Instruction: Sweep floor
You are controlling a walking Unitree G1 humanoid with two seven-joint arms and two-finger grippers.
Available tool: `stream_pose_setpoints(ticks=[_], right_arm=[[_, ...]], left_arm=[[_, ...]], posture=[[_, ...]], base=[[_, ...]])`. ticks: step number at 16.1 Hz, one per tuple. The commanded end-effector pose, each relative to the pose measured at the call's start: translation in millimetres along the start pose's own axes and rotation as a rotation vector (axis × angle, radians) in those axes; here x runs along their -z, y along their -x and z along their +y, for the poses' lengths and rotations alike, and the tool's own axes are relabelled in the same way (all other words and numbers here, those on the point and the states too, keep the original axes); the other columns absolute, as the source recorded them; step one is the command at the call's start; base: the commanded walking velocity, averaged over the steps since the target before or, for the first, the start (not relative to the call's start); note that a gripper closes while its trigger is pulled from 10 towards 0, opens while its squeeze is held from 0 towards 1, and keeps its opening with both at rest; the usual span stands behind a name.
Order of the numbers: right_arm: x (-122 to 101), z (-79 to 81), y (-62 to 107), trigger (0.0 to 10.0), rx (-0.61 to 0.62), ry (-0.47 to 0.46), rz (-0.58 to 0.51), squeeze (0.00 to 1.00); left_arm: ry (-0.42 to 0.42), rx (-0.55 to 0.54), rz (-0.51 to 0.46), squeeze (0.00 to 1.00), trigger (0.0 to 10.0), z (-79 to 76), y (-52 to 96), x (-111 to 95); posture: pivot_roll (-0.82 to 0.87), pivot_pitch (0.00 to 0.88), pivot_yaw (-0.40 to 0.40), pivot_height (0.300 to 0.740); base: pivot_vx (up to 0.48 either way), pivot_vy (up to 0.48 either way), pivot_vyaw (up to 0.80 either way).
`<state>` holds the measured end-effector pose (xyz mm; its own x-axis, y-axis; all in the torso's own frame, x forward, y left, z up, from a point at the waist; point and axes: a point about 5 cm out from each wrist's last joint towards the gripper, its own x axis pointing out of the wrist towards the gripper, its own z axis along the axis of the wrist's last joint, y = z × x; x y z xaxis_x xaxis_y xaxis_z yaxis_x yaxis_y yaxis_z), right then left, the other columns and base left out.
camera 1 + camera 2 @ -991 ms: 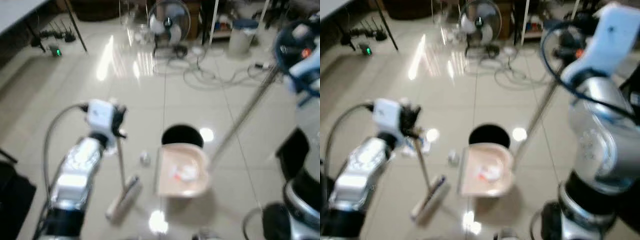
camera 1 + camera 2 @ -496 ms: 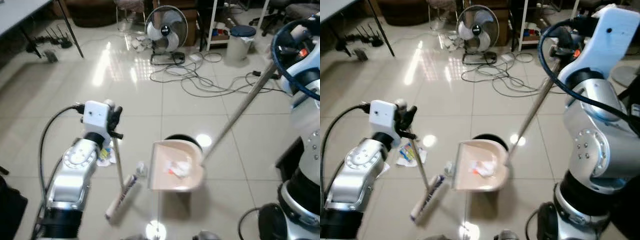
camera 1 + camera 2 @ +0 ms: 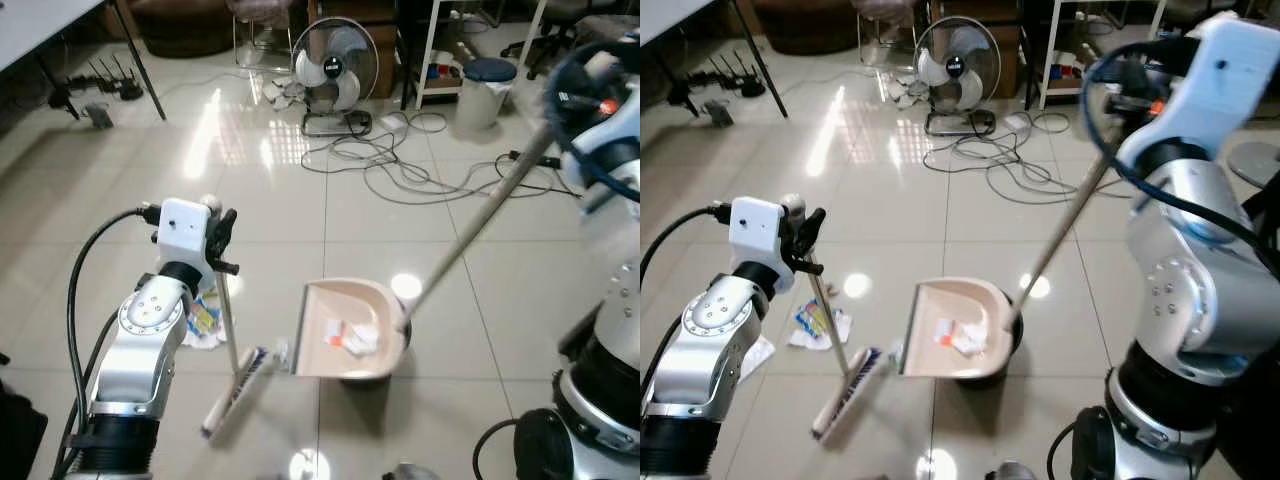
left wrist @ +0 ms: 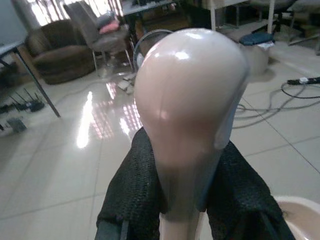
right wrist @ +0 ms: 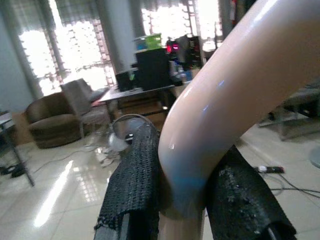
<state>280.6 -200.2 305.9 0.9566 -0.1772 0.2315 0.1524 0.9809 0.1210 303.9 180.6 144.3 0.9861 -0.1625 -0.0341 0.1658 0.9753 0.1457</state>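
Down on the tiled floor (image 3: 120, 190), starting at the robot's left, the left gripper (image 4: 180, 200) is clamped on the rounded top of the broom (image 3: 228, 330) handle; in the left wrist view its two black fingers (image 4: 132, 195) press against either side of the pale knob. From there the thin handle runs down to the brush head (image 3: 845, 393), which lies on the tiles at a slant. Just beside the handle, on its left, sits a small heap of litter (image 3: 818, 323), crumpled white paper with a coloured wrapper on it. Next comes the beige dustpan (image 3: 345, 340), its open edge facing the brush head but held up in the air above it, with a few scraps of rubbish (image 3: 352, 338) lying inside. A dark round shape shows beneath the pan's rear edge. Its long pale handle (image 3: 470, 235) rises diagonally to the right, up to the right gripper (image 5: 182, 185), whose jaws are closed around the curved upper end of that handle. Farther back stand a floor fan (image 3: 333, 70), a tangle of cables (image 3: 400, 160) and a small bin (image 3: 486, 90).
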Motion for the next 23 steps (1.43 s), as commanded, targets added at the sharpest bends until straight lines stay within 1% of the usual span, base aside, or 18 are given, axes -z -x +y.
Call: stream_pose_setpoints(ticks=[1, 2, 5, 8, 10, 11, 12, 13, 14, 16, 17, 19, 23], right_arm=[[-9, -4.5, 1.3, 10.0, 0.025, -0.007, -0.056, 0.00], [-9, -5.1, 1.3, 10.0, 0.028, -0.013, -0.057, 0.00], [-15, -2.6, 1.7, 10.0, -0.013, -0.016, -0.125, 0.00], [-13, 2.8, -0.6, 10.0, -0.053, 0.033, -0.132, 0.00], [-13, 5.7, -3.4, 10.0, -0.073, 0.075, -0.161, 0.00], [-15, 7.4, -4.8, 10.0, -0.090, 0.087, -0.180, 0.00], [-16, 10.1, -7.0, 10.0, -0.118, 0.129, -0.200, 0.00], [-17, 10.7, -7.4, 10.0, -0.124, 0.135, -0.206, 0.00], [-18, 12.4, -8.7, 10.0, -0.142, 0.169, -0.235, 0.00], [-15, 17.8, -10.1, 10.0, -0.190, 0.295, -0.271, 0.00], [-14, 19.0, -10.1, 10.0, -0.198, 0.313, -0.277, 0.00], [-12, 29.4, -10.5, 10.0, -0.250, 0.344, -0.318, 0.00], [-6, 52.8, -8.2, 10.0, -0.352, 0.355, -0.384, 0.00]], left_arm=[[-0.009, 0.002, -0.049, 0.00, 10.0, 0.6, -3.0, -12], [-0.004, 0.000, -0.047, 0.00, 10.0, 0.5, -2.8, -12], [0.015, -0.055, -0.027, 0.00, 10.0, 7.4, 0.1, -7], [0.006, -0.077, -0.038, 0.00, 10.0, 10.3, 0.6, -7], [-0.004, -0.146, -0.021, 0.00, 10.0, 15.8, 2.0, -5], [-0.003, -0.144, -0.015, 0.00, 10.0, 16.7, 2.3, -4], [-0.004, -0.137, -0.012, 0.00, 10.0, 16.6, 3.6, -3], [-0.004, -0.137, -0.012, 0.00, 10.0, 16.8, 4.1, -2], [-0.009, -0.149, -0.011, 0.00, 10.0, 19.2, 5.9, -2], [-0.017, -0.174, -0.002, 0.00, 10.0, 22.3, 8.1, 0], [-0.018, -0.176, -0.001, 0.00, 10.0, 22.5, 8.4, 0], [-0.023, -0.173, -0.002, 0.00, 10.0, 22.8, 8.0, -1], [-0.032, -0.167, -0.005, 0.00, 10.0, 22.8, 6.5, -3]], posture=[[-0.04, 0.058, 0.054, 0.740], [-0.04, 0.055, 0.053, 0.740], [-0.04, 0.057, 0.058, 0.740], [-0.05, 0.056, 0.051, 0.740], [-0.05, 0.058, 0.050, 0.740], [-0.05, 0.060, 0.052, 0.740], [-0.05, 0.063, 0.049, 0.740], [-0.05, 0.063, 0.049, 0.740], [-0.05, 0.068, 0.046, 0.740], [-0.03, 0.063, 0.044, 0.740], [-0.03, 0.062, 0.045, 0.740], [-0.03, 0.063, 0.051, 0.740], [-0.02, 0.066, 0.046, 0.740]], base=[[0.390, 0.000, 0.00], [0.379, 0.000, 0.00], [0.000, 0.000, 0.00], [0.000, 0.000, 0.00], [0.000, 0.000, 0.00], [0.000, 0.000, 0.00], [0.000, 0.000, 0.00], [0.000, 0.000, 0.00], [0.000, 0.000, 0.00], [0.000, 0.000, 0.00], [0.000, 0.000, 0.00], [0.000, 0.000, 0.00], [0.000, 0.000, 0.00]])
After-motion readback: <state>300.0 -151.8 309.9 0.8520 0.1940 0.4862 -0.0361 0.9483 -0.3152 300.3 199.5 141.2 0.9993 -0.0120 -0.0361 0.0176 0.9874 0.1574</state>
